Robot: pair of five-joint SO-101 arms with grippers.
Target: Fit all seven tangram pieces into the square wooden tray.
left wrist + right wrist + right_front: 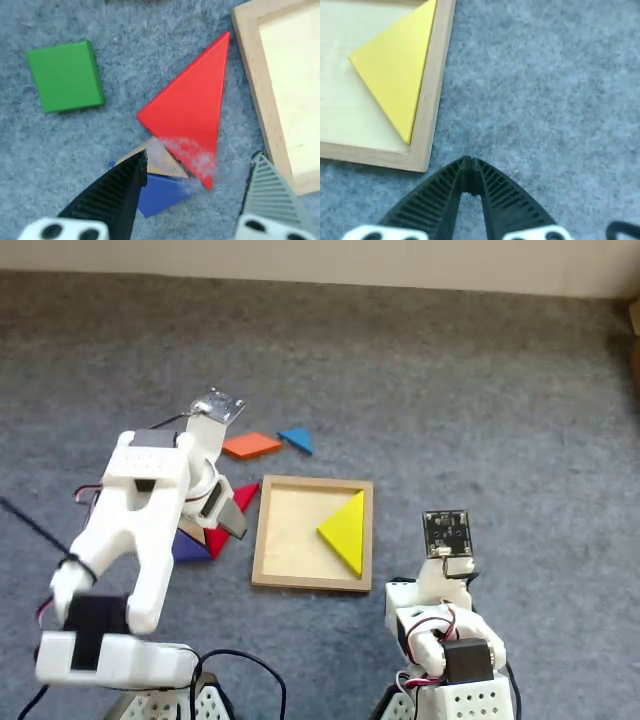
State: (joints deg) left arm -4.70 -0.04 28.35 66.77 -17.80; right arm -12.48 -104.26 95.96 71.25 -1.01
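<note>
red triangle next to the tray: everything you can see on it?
The red triangle is a large, flat, smooth piece, solid red. It lies flat on the grey carpet just outside the wooden tray, one tip near its rim with a thin gap. The opposite corner meets a tan piece and a blue piece; overlap is unclear. The open left gripper hangs over that corner, straddling it.
</note>
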